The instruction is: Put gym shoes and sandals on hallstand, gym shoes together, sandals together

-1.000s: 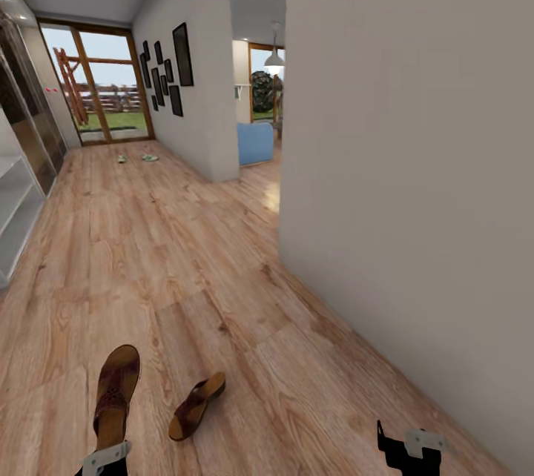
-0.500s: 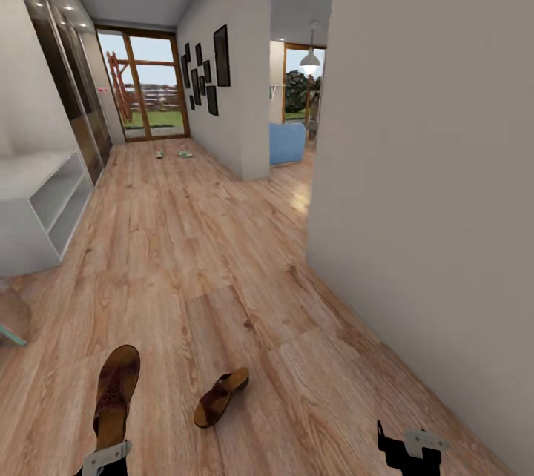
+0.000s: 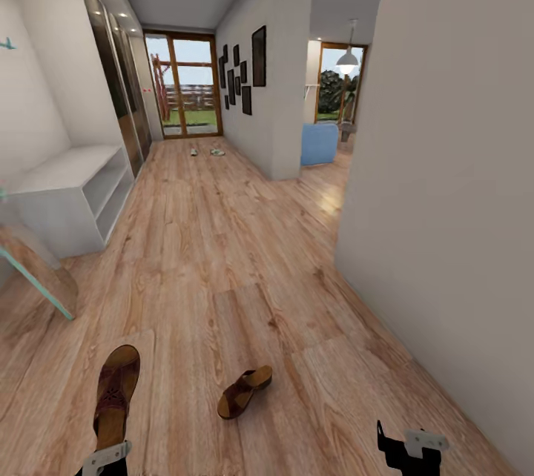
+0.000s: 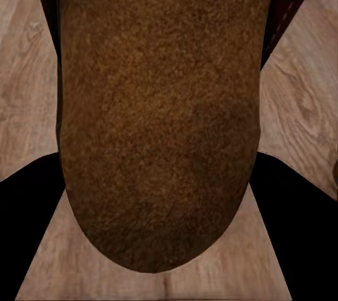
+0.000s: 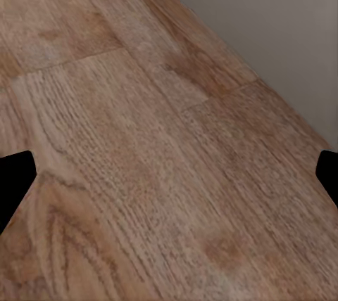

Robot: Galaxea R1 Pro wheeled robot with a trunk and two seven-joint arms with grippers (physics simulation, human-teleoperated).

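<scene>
At the lower left of the head view the left gripper [image 3: 104, 457] holds one brown sandal [image 3: 115, 394], which stands out from the frame's bottom edge toward the corridor, strap side up. In the left wrist view the same sandal's tan footbed [image 4: 158, 111] runs down the middle of the picture, with the gripper's dark fingers [image 4: 28, 238] close against it on either side, so the pincer is clamped on the shoe. The second sandal [image 3: 243, 391] lies on the corridor floor [image 3: 222, 253] in the lower middle of the head view, well apart from both grippers and between them across the frame. The right gripper [image 3: 406, 446] sits at the lower right edge of the head view; in the right wrist view its dark fingertips [image 5: 14, 181] show at the two side edges with only bare planks and the foot of a grey wall between them, so it is spread wide and holds nothing. The hallstand [image 3: 74, 198] stands against the wall at the middle left of the head view. The two gym shoes [image 3: 206, 153] lie far off on the floor, in the upper middle of the frame, before the glass doors [image 3: 183, 94].
</scene>
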